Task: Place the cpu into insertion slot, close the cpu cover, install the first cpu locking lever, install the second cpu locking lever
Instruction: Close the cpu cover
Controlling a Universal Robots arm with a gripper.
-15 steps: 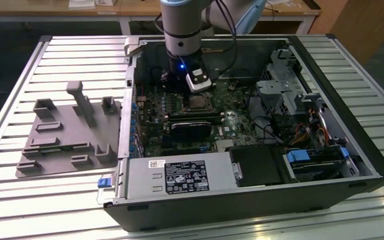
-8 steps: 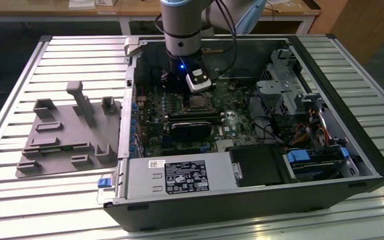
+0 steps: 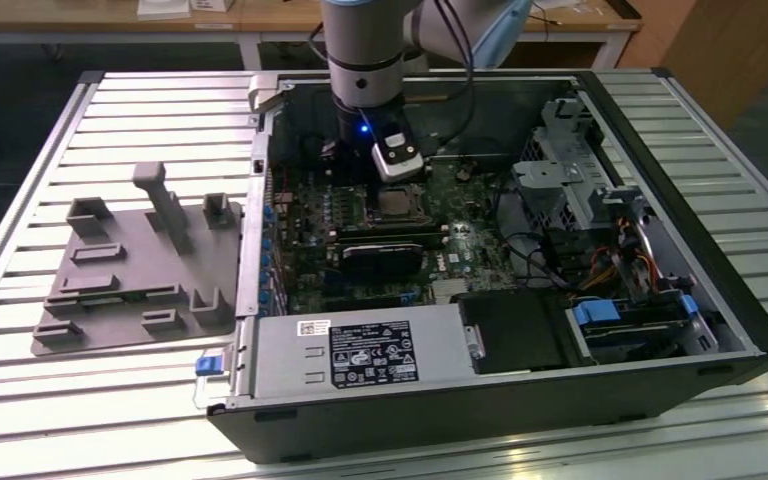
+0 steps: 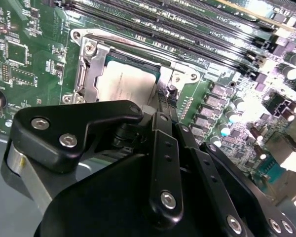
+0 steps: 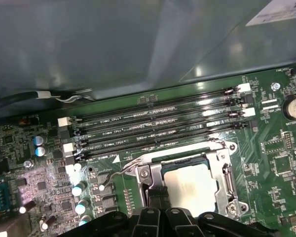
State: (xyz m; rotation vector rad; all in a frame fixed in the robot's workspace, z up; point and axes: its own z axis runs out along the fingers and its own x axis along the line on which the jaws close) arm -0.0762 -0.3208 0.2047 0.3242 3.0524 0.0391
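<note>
A table point(image 3: 157, 110) of long silver slats, running from the exterior view's left to its right, carries everything. Two things lie directly on it. An open black case point(image 3: 491, 425) rests on its side over the middle and the exterior view's right of the slats, its open face turned up. Just beside it, on the exterior view's left, lies a flat grey holder point(image 3: 124, 290) with raised blocks and one taller post; whether it touches the case cannot be told. Bare slats show around both except beyond the case's far side in the exterior view.
</note>
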